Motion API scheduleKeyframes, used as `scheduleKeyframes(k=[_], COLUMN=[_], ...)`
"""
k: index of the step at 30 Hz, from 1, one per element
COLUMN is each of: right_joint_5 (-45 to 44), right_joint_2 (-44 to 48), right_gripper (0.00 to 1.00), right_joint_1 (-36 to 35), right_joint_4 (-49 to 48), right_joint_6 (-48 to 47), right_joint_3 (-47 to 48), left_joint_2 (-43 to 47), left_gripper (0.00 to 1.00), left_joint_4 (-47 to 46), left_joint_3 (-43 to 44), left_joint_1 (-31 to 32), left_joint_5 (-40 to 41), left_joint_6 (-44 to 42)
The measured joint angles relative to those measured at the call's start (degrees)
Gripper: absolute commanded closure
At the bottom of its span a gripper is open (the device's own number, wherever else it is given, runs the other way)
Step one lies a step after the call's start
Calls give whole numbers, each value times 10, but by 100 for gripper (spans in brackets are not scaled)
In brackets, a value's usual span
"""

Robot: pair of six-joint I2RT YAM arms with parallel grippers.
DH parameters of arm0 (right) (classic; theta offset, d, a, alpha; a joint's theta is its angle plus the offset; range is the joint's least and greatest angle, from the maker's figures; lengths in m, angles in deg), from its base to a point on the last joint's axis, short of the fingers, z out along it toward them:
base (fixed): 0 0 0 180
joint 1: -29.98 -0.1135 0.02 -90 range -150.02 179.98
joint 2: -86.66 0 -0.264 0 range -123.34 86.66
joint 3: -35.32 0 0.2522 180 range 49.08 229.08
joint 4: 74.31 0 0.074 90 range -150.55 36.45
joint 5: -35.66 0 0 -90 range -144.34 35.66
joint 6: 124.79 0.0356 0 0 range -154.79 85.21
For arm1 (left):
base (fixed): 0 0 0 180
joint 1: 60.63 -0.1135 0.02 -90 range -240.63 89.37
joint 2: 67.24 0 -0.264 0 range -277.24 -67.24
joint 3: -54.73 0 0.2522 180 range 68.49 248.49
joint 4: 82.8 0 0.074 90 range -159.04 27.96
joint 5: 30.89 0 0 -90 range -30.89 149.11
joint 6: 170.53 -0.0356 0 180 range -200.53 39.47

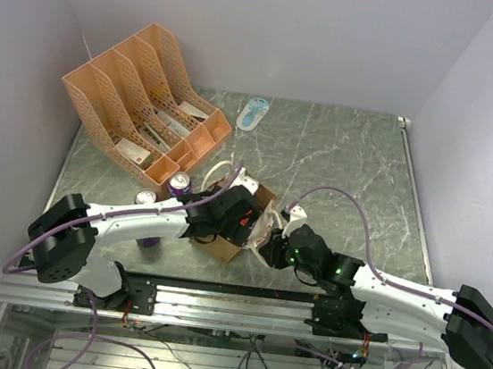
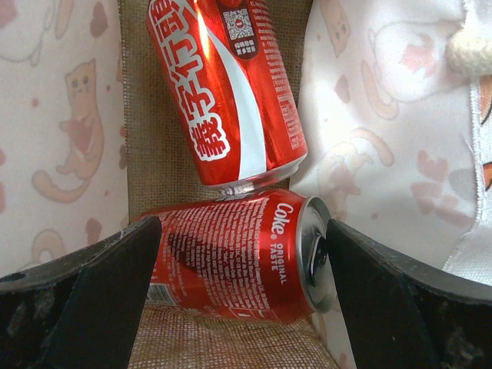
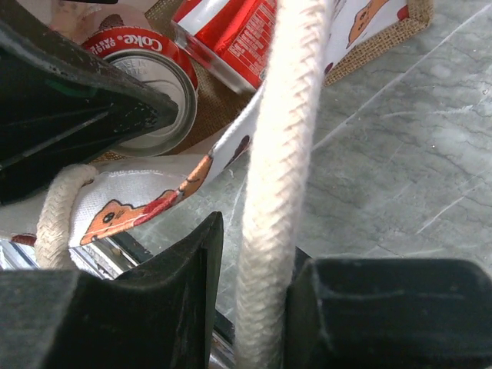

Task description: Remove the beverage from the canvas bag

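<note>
Gleaming red Coke can (image 2: 231, 257) inside canvas bag (image 2: 61, 115)

Green marble table (image 1: 339, 160), pale lilac walls (image 1: 248, 23)

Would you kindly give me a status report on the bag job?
Left hand open, straddling lying Coke can inside canvas bag. Right hand shut on handle. Second can touching it.

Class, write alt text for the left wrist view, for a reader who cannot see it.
The left gripper stands open around a Coke can lying sideways inside the canvas bag, which has a cat-print lining. A second red can rests against the first.
</note>
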Motion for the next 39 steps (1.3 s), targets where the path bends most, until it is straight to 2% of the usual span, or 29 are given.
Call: scheduleKeyframes(k=[9,16,19,26,33,38,39], right_joint_5=[0,-3,-3,-6,-34,-55,-61], right_joint_2=[-10,17,21,41,75,80,83], right_gripper=[76,76,76,76,76,76,76], right_joint_1=[-2,-3,-3,-3,-3,-3,-3], right_joint_4=[-4,-4,-4,-1,17,34,38], right_joint_6=[-2,-2,-2,-2,4,10,13], right_joint_3=[0,-12,-13,-20,-25,-25,-25], left_joint_2=[18,30,7,-110,-172,-219,-221], left_gripper=[0,0,2,2,4,21,27], left_joint_4=[47,94,111,143,159,156,156], left_joint_3=[39,64,80,123,165,189,192], left_joint_1=[0,0,0,-1,-1,1,1], left_joint_5=[-31,-40,-53,-68,-77,-68,-66], left_joint_6=[-37,-83,-103,-144,-159,-156,-153])
